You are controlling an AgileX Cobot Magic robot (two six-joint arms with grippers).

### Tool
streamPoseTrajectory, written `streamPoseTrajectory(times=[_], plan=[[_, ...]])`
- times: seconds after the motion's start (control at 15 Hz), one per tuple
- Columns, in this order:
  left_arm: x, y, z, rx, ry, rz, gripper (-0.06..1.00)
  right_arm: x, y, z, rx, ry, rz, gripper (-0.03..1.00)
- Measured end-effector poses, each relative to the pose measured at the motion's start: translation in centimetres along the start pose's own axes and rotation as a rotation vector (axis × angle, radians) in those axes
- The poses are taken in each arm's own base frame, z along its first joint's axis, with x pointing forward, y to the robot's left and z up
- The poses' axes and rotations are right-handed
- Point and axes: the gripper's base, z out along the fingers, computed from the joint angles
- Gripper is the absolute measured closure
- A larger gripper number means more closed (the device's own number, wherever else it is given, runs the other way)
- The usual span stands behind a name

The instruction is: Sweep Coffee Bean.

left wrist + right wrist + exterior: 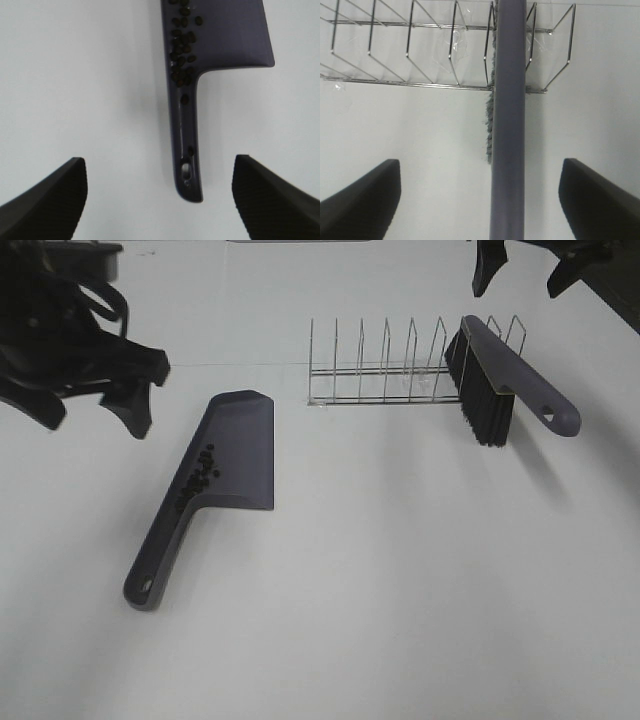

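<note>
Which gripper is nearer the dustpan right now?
Left. The left gripper hangs open over the end of the dustpan handle, which lies between the fingers. The right gripper is open far across the table, above the brush.

one dustpan (238,445), one brush (500,380), one wire rack (385,370), roughly twenty coffee beans (198,475)

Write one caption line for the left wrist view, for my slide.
Open left gripper hovers above the grey dustpan, with coffee beans gathered along its edge and handle.
</note>
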Motion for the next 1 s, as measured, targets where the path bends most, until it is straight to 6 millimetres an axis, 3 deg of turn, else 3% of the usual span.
streamPoseTrajectory(times=[0.27,0.4,0.47,0.53,0.73,1.0], plan=[[4.0,1.7,-9.9,-0.028,-0.141,0.01,0.22,3.2,-0.2,-5.9,-0.006,-0.005,-0.022,0.24],[6.7,2.5,-13.3,-0.003,-0.242,0.005,0.22,5.2,-0.3,-7.7,-0.008,0.008,-0.021,0.24],[8.2,2.9,-14.3,0.004,-0.27,0.004,0.22,7.8,-0.4,-9.4,-0.015,0.031,-0.018,0.24],[9.1,3.1,-14.7,0.007,-0.282,0.003,0.22,8.6,-0.5,-9.7,-0.014,0.039,-0.019,0.24],[14.9,4.6,-15.2,0.017,-0.321,0.0,0.22,14.9,-0.6,-11.6,-0.038,0.104,-0.03,0.24],[22.0,6.4,-12.5,0.018,-0.329,0.0,0.22,24.1,-0.6,-13.9,-0.095,0.132,-0.038,0.24]])
